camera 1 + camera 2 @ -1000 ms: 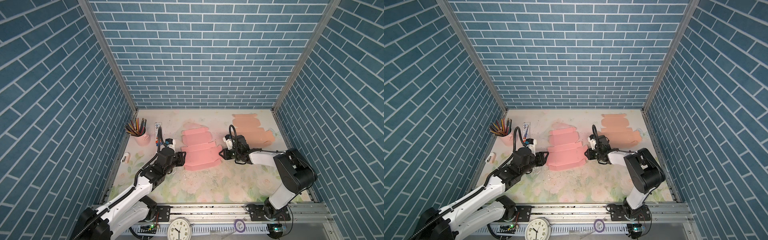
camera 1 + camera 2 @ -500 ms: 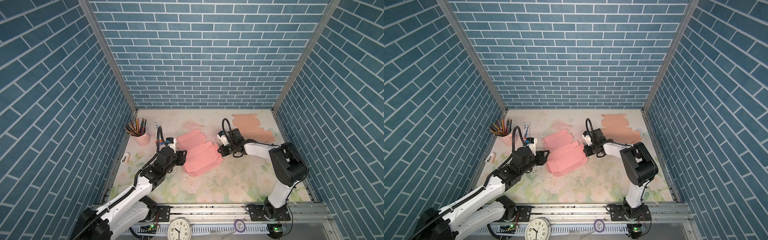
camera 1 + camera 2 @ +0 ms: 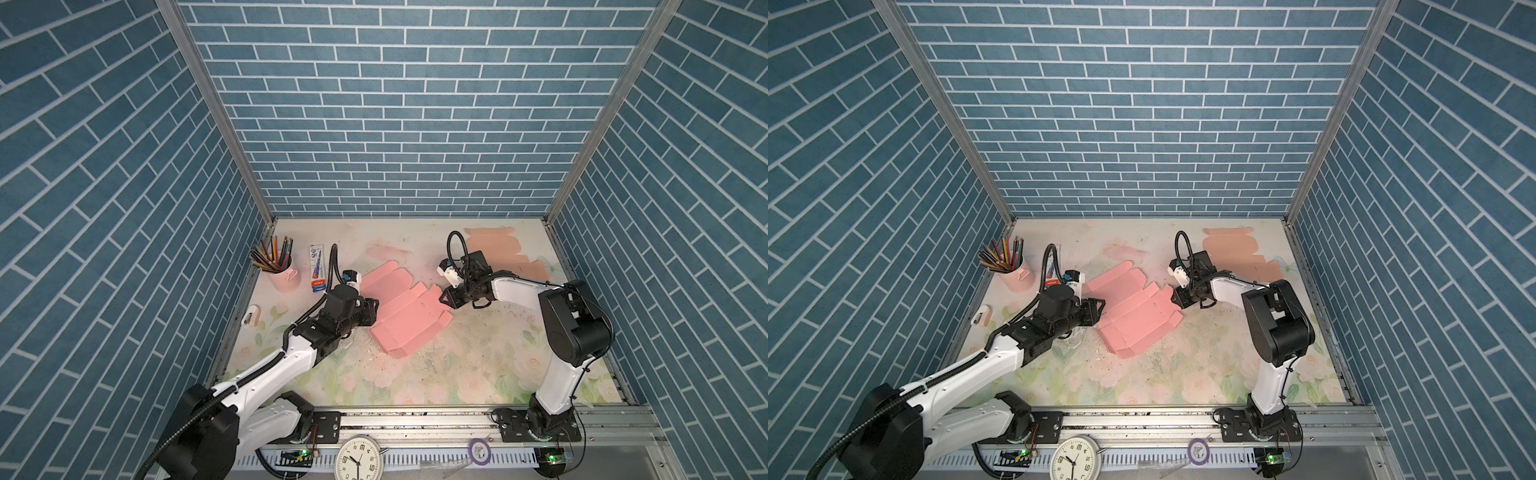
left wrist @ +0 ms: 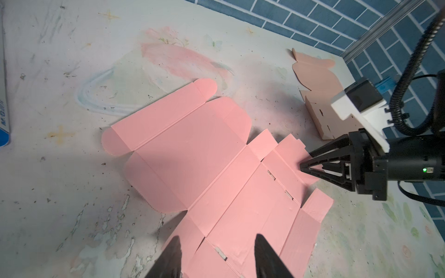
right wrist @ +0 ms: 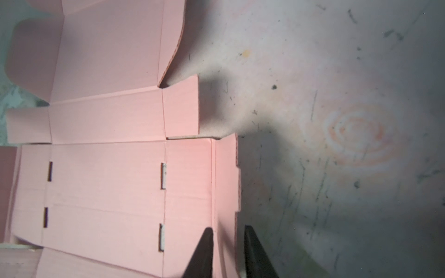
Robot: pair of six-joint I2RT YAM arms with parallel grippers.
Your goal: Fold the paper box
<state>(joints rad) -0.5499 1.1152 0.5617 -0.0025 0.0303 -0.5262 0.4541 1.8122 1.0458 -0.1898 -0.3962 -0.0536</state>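
Observation:
The paper box (image 3: 409, 316) (image 3: 1138, 316) is a flat, unfolded pink cut-out lying askew on the floral tabletop. My left gripper (image 3: 375, 308) (image 3: 1102, 309) (image 4: 218, 252) is open, well above the sheet's left edge, its two fingers spread above a slotted panel. My right gripper (image 3: 442, 297) (image 3: 1173, 297) (image 5: 227, 233) is at the sheet's right edge. Its fingers stand slightly apart on either side of a narrow side flap (image 5: 226, 183), with a gap showing, so it is open. The left wrist view shows its tips (image 4: 302, 166) at that flap.
A second flat cut-out, tan (image 3: 498, 249) (image 4: 317, 79), lies at the back right. A pink cup of pencils (image 3: 282, 270), a blue-and-white packet (image 3: 318, 268) and a small white item (image 3: 250, 314) sit along the left wall. A clock (image 3: 357, 459) lies on the front rail.
The pink sheet has been turned from square to askew. My right gripper turned with it and its jaws have parted. The left arm has moved a little to the right.

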